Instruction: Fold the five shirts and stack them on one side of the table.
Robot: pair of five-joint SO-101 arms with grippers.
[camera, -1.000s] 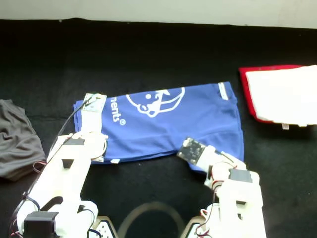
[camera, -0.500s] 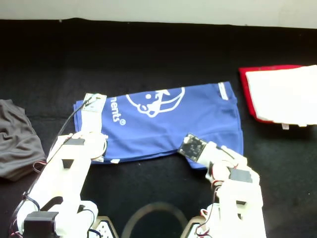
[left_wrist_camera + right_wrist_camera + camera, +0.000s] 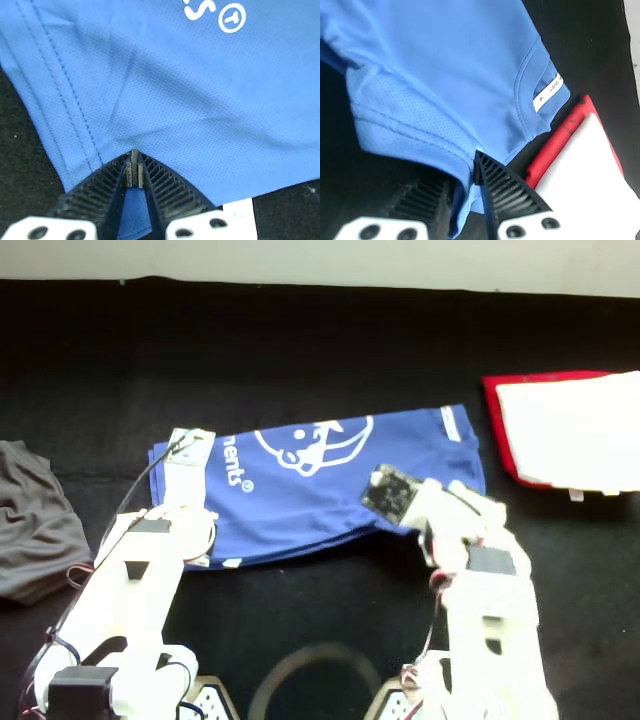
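A blue shirt [image 3: 320, 490] lies spread across the middle of the black table [image 3: 300, 340], white lettering [image 3: 215, 12] and a round white emblem [image 3: 312, 445] printed on its upper side. The wording is cut off and not legible in full. A small white neck label [image 3: 551, 92] sits inside the collar, its print too small to read.

The left arm [image 3: 140, 580] stretches low from the table's near edge to the shirt's near left corner. There the left gripper [image 3: 134, 155] has its jaws pressed together on the stitched hem. The right arm [image 3: 480, 590] stands taller, wrist bent over the shirt's near right part. The right gripper [image 3: 462, 172] pinches a fold of blue cloth between its jaws.

At the table's right edge a folded white shirt [image 3: 570, 430] rests on a red shirt [image 3: 497, 430]. A dark grey shirt [image 3: 35, 520] lies crumpled at the left edge.
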